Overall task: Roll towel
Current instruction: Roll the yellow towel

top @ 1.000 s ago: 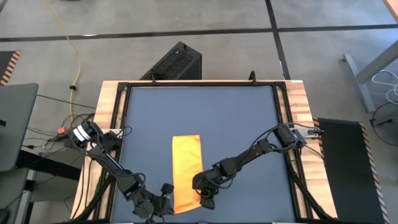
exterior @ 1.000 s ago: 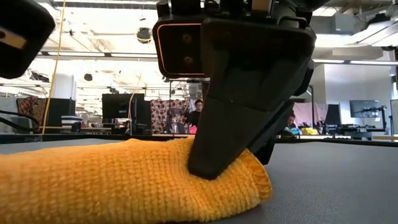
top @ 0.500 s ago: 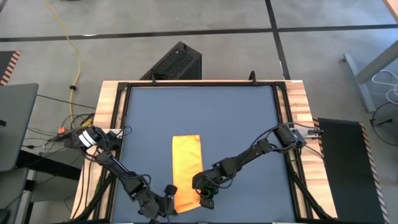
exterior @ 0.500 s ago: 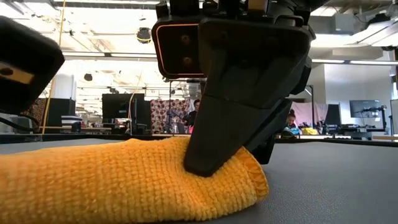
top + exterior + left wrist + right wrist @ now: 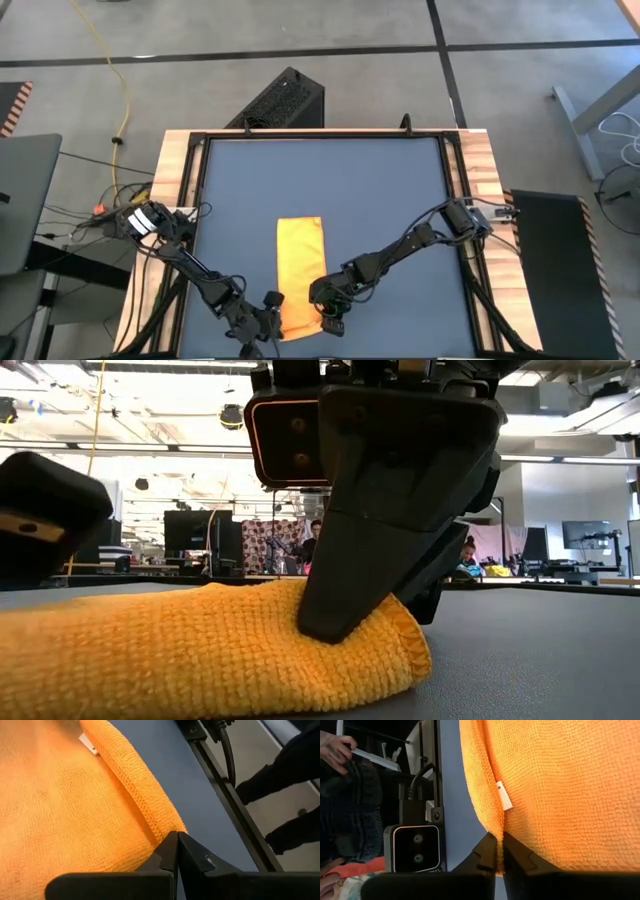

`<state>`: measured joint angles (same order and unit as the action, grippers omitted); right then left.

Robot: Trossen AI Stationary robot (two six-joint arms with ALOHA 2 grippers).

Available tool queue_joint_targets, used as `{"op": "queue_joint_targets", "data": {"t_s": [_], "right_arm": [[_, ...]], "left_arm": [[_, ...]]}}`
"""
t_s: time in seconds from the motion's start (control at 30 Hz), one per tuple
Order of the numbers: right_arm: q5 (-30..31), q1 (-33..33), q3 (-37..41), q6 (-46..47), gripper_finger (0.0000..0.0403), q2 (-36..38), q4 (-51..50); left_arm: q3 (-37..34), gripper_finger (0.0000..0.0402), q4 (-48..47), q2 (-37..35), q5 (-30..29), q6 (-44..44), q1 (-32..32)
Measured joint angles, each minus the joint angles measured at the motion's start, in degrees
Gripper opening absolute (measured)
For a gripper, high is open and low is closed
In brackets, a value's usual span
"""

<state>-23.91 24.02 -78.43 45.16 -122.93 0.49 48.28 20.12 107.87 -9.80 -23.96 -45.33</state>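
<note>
The towel (image 5: 300, 272) is a narrow yellow-orange strip lying flat on the dark mat (image 5: 380, 190), running from the middle of the table toward its near edge. My right gripper (image 5: 326, 322) is at the towel's near right corner, shut on the cloth (image 5: 499, 840). My left gripper (image 5: 270, 318) is shut at the near left corner, and its tips (image 5: 176, 837) meet the hem there. A small white label (image 5: 504, 800) sits on the towel's edge. My left gripper touches the hem at the towel's near left corner (image 5: 167, 822) with its shut fingertips, slanting down from the near left. Whether any cloth lies between them, I cannot tell. The towel lies flat on the mat. My right gripper pinches the rolled-over edge of the towel at its near right corner (image 5: 495, 826) between its two fingertips. It slants down from the right. One finger (image 5: 345, 600) dents the cloth, and the corner rests on the mat.
A black frame (image 5: 197, 200) and wooden side rails (image 5: 172, 180) border the mat. A black box (image 5: 285, 100) stands beyond the far edge. A small camera unit (image 5: 415, 847) sits at the near edge, with a person's hand (image 5: 335, 747) beyond it. Bare mat lies on both sides of the towel.
My left gripper has moved down and toward the towel's near left corner, coming lower into the low view. The towel has stayed in place on the mat.
</note>
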Motion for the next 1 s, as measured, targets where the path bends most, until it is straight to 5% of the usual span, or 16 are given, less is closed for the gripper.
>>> {"op": "queue_joint_targets", "data": {"t_s": [0.2, 0.4, 0.6, 0.87, 1.0], "right_arm": [[-0.7, 0.3, 0.0, 0.0, 0.0093, 0.0, -0.1], [-8.0, -0.5, 0.0, 1.0, 0.0144, 0.0, -0.1], [-10.4, -1.5, 0.0, 2.3, 0.0160, 0.6, -0.9], [-2.4, -1.6, 0.0, -4.4, 0.0140, 7.9, -15.1], [11.2, 1.7, 0.0, -9.2, 0.0134, 12.3, -16.9]], "left_arm": [[-1.7, 0.0000, 2.4, 0.0, 0.6, -0.8, 0.1], [-1.7, 0.0000, 2.3, 0.0, 2.5, 0.8, 1.2], [-1.7, 0.0000, 2.3, 0.0, 3.6, 2.3, 1.9], [-1.7, 0.0000, 2.2, 0.0, 4.7, 2.3, 2.3], [-1.7, 0.0000, 2.1, 0.0, 5.6, 2.5, 2.4]]}}
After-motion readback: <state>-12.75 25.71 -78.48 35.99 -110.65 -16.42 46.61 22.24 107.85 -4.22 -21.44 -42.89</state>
